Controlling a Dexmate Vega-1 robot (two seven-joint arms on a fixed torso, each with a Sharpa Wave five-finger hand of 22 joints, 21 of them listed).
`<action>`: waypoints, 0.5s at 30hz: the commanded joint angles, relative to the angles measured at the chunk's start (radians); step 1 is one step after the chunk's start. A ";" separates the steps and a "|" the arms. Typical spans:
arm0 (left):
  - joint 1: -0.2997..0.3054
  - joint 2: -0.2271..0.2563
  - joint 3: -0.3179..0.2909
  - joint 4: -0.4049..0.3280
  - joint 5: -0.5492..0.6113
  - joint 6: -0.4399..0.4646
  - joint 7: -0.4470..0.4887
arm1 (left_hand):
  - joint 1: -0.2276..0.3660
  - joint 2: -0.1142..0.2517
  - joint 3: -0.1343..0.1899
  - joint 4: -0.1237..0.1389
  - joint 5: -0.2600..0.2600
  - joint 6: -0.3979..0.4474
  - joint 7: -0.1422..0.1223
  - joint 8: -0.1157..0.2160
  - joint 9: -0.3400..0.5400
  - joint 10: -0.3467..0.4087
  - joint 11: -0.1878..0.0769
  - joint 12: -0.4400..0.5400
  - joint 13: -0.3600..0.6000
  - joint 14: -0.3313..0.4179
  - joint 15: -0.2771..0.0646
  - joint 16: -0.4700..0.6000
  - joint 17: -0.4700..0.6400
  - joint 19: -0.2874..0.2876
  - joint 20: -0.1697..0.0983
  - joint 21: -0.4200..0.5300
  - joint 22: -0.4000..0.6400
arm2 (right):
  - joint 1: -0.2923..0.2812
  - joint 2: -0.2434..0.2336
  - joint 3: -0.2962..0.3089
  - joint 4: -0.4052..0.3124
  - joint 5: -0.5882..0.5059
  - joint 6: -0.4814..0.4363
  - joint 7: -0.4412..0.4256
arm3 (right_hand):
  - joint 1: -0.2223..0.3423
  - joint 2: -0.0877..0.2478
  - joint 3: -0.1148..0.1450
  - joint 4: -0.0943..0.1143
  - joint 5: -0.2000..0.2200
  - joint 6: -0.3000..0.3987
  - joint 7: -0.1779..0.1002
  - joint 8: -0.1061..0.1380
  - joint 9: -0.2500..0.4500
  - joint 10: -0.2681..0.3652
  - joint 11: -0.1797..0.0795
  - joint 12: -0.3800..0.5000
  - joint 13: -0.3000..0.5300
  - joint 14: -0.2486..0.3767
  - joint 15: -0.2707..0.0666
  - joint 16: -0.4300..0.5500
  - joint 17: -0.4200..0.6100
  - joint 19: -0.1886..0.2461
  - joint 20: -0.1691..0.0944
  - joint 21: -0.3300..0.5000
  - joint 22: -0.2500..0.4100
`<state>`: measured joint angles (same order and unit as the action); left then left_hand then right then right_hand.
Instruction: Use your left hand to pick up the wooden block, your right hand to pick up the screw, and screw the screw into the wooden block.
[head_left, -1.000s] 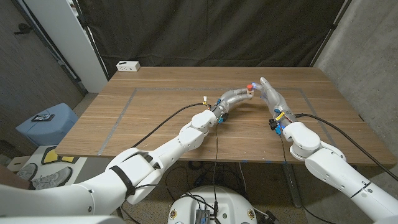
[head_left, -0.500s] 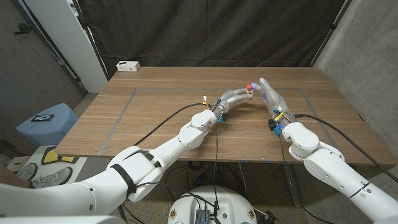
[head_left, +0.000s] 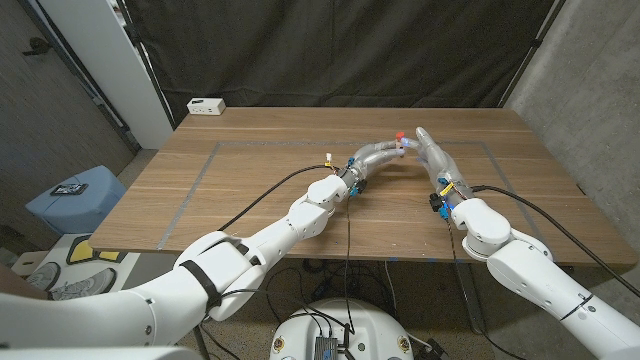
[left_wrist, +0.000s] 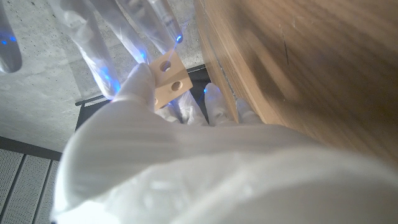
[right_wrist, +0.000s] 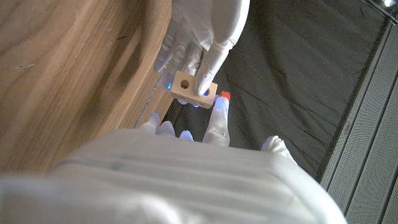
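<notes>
Head view first: both arms are reaching in over the wooden table (head_left: 250, 170), and the two hands are meeting just above its far middle. The left hand (head_left: 375, 155) is curling toward the right hand (head_left: 432, 152), with a tiny red-tipped thing, the screw (head_left: 401, 132), sitting right between them. The block is too small to make out from up here. A white box (head_left: 206, 105) is sitting at the table's far left corner.

Left wrist view: the left hand (left_wrist: 186, 168) is pinching the wooden block (left_wrist: 168, 78) with its fingertips, holes facing the camera, held up off the table edge. The right hand's fingers (left_wrist: 93, 56) are hovering just beside the block, one tip almost touching it.

Right wrist view: the left hand (right_wrist: 202, 31) is gripping the wooden block (right_wrist: 194, 89) from behind, one hole showing. The right hand (right_wrist: 186, 168) is touching the red-capped screw (right_wrist: 224, 95) with a fingertip, right beside the block's edge. Can't tell if the screw is actually touching the block.
</notes>
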<state>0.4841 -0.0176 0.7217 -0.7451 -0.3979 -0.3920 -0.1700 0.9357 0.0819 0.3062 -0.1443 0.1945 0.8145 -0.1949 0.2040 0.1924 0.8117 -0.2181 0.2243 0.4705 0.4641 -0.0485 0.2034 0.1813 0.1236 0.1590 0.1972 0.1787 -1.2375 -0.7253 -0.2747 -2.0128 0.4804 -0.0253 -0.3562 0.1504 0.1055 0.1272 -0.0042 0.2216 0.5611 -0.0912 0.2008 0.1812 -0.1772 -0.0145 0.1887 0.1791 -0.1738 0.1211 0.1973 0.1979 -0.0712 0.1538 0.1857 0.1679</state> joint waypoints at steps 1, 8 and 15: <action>-0.006 -0.004 -0.003 0.014 -0.006 0.003 -0.013 | 0.002 0.009 0.009 0.002 0.004 0.005 0.003 0.002 0.003 0.011 0.000 0.000 0.005 0.009 -0.042 0.003 0.003 0.005 0.001 0.009 0.005 | -0.006 0.005 0.000 -0.009 -0.003 -0.006 -0.014 | -0.007 0.002 0.008 0.000 0.006 0.003 -0.003 -0.002 0.001 -0.050 -0.006 0.005 0.002 -0.143 -0.004 0.008 0.002 0.006 0.000 0.006 0.003; -0.010 -0.005 -0.004 0.020 -0.006 0.005 -0.015 | 0.002 0.008 0.009 0.001 0.004 0.007 0.004 0.002 0.003 0.009 0.000 -0.001 0.005 0.008 -0.044 0.002 0.003 0.006 0.000 0.009 0.005 | -0.010 0.006 0.007 -0.013 -0.005 -0.008 -0.023 | -0.008 0.001 0.009 0.000 0.006 0.002 -0.001 -0.003 0.001 -0.051 -0.005 0.004 0.002 -0.142 -0.004 0.008 0.002 0.008 0.000 0.006 0.003; -0.013 -0.007 -0.004 0.026 -0.007 0.004 -0.018 | 0.004 0.007 0.010 -0.002 0.005 0.004 0.006 0.000 0.003 0.008 0.000 -0.003 0.004 0.008 -0.043 0.002 0.003 0.006 0.001 0.009 0.005 | -0.025 -0.006 0.029 -0.027 -0.008 -0.017 -0.038 | -0.008 0.001 0.009 0.000 0.006 0.002 -0.001 -0.004 0.001 -0.051 -0.004 0.004 0.002 -0.141 -0.003 0.008 0.002 0.011 0.000 0.007 0.003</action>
<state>0.4758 -0.0221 0.7188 -0.7284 -0.4022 -0.3921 -0.1797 0.9325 0.0781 0.3082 -0.1448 0.1916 0.8126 -0.1935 0.2039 0.1934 0.8110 -0.2179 0.2241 0.4707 0.4641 -0.0485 0.2035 0.1815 0.1236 0.1590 0.1972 0.1788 -1.2429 -0.7216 -0.2744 -2.0203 0.4757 -0.0330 -0.3771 0.1504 0.1055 0.1272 -0.0042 0.2216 0.5609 -0.0912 0.2008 0.1813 -0.1751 -0.0164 0.1887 0.1790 -0.1737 0.1212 0.1973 0.1978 -0.0691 0.1517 0.1857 0.1679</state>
